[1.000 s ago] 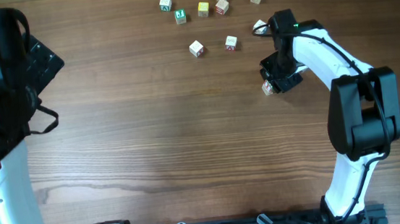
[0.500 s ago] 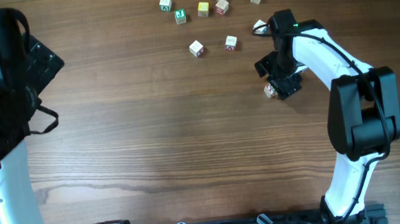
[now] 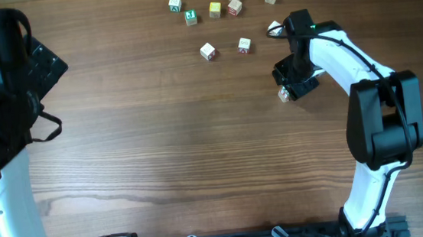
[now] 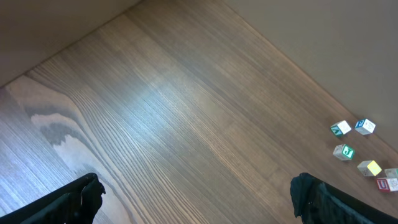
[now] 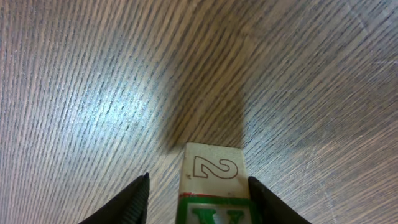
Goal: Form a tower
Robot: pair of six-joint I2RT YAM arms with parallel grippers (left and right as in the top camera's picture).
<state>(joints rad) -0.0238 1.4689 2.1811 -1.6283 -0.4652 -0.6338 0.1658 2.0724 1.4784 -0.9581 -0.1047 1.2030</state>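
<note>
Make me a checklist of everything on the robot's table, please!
Surface: brown wooden table, no spills seen.
Job's things: tower between the right fingers; its top cube shows a 2; cubes beneath cannot be counted.
Clutter: loose letter cubes scattered at the far side.
Grippers: left fingers wide open, holding nothing; right fingers either side of the tower, a gap showing on one side.
Cables: thin black cable along the right arm.
Surroundings: plain pale background beyond the table edge.

Overhead straight down on brown wood-grain worktop [image 3: 159, 138], left wrist oblique from afar, sharing small scattered painted wooden cubes [image 3: 215, 9], right wrist close.
</note>
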